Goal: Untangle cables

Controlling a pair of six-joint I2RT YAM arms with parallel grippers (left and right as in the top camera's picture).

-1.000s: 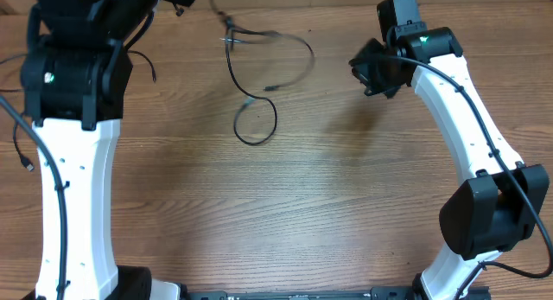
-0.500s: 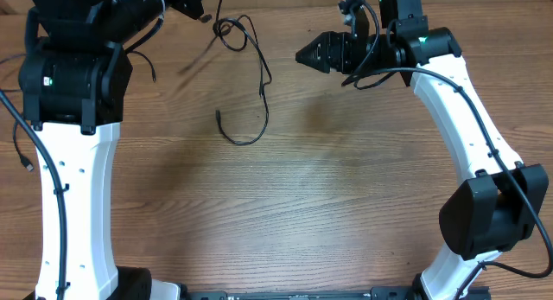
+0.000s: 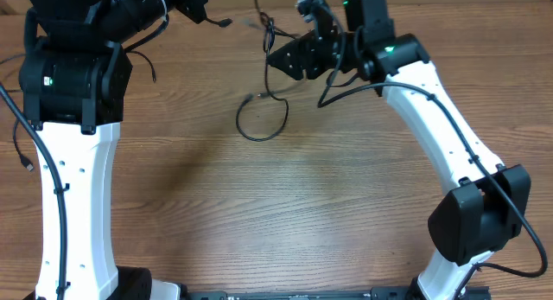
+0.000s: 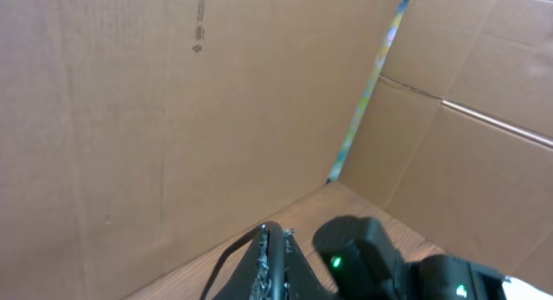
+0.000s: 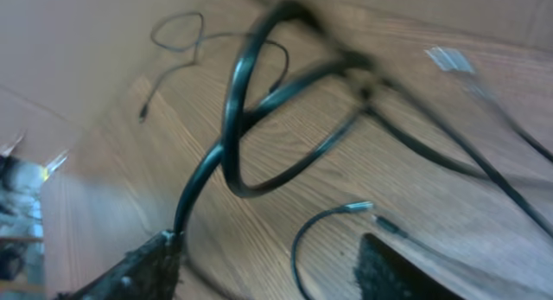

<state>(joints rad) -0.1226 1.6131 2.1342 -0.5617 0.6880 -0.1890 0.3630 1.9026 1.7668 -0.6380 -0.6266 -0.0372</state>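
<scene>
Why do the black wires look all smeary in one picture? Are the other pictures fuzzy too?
Right wrist view: the cables, close to the lens, are smeared, probably by motion blur, and pale glare washes the table at left. Overhead view: evenly lit and mostly sharp. Left wrist view: the cardboard is clear, with no glare.

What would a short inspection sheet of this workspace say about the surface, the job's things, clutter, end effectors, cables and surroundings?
Surface: wood-grain table.
Job's things: thin black cables, tangled near the far edge, one loop on the table.
Clutter: nothing seen.
End effectors: left end effector shut, a thin cord at its fingers; right end effector open at the tangle, one cord against one finger.
Cables: thicker arm wires run along both arms.
Surroundings: cardboard walls behind the table.
</scene>
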